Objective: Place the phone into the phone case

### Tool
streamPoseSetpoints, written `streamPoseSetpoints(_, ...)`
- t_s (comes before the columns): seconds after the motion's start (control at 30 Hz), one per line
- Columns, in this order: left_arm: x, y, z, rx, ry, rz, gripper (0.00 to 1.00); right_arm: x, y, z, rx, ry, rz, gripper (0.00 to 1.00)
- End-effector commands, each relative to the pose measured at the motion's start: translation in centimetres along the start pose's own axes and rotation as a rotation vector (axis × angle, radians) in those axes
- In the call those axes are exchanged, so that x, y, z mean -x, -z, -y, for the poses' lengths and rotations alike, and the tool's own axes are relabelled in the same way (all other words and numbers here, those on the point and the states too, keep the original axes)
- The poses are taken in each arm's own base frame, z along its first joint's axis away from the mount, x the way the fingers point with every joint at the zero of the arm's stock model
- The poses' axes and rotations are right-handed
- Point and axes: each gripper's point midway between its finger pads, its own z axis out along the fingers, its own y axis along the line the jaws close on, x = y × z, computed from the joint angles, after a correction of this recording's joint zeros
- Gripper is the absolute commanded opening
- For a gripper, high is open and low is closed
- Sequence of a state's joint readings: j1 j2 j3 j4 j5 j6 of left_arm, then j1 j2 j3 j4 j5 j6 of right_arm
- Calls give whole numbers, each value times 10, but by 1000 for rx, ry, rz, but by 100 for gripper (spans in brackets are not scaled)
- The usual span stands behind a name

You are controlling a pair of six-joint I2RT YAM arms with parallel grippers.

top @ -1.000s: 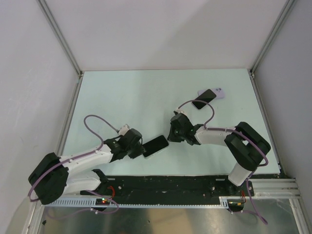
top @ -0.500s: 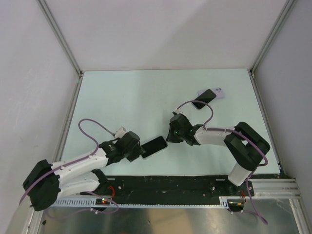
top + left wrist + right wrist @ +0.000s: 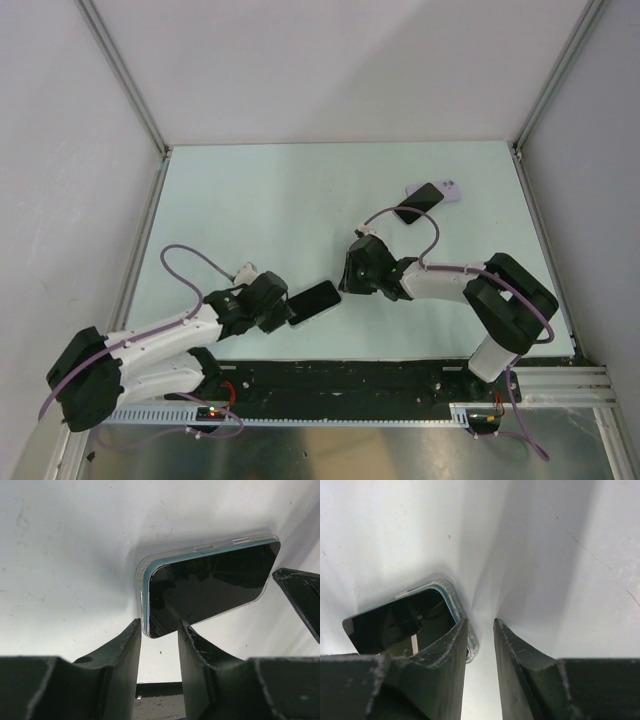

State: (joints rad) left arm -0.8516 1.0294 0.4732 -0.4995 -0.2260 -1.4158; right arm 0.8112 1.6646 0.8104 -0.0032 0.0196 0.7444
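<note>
Spanning the floor of the enclosure, the pale green tabletop [image 3: 250,200] carries every item observed. The left arm [image 3: 150,345] lies low across the near-left area. The right arm [image 3: 450,280] reaches from the near-right side toward the centre.

The phone [image 3: 318,300] lies flat on the tabletop near the front centre, dark screen up and teal-edged, set between the two pincers. A clear phone case [image 3: 148,561] shows as a rim around the edges of the phone in both wrist views. Whether the phone is pressed fully home cannot be told.

Well apart, at the far right, a dark handset [image 3: 420,201] rests partly on a lilac item [image 3: 450,189].

The left pincer [image 3: 288,315] is at the phone's near-left corner. Its fingers are narrowly parted and nothing is clamped between them. The right pincer [image 3: 345,280] is at the opposite, far-right corner, also with a narrow gap and holding nothing. In its own wrist view one finger [image 3: 447,645] overlaps the corner of the case, and the other finger is over bare tabletop.
</note>
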Motion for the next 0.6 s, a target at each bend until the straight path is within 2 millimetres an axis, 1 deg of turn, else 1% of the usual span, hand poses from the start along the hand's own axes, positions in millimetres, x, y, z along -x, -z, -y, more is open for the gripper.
streamPoseSetpoints(0.0,6,1,10,-11,27,34,39,-20,8,37,-119,7,-46,31)
streamPoseSetpoints(0.07,5,0,11,-13,26,28,38,-20,11,39,-127,7,-42,24)
streamPoseSetpoints(0.2,4,-3,12,-17,18,23,37,-26,12,38,-136,21,-49,16)
streamPoseSetpoints(0.4,1,-8,12,-14,6,13,35,-36,8,31,-121,37,-68,14)
streamPoseSetpoints(0.57,-2,-12,13,-15,-4,2,31,-44,6,26,-108,46,-82,14)
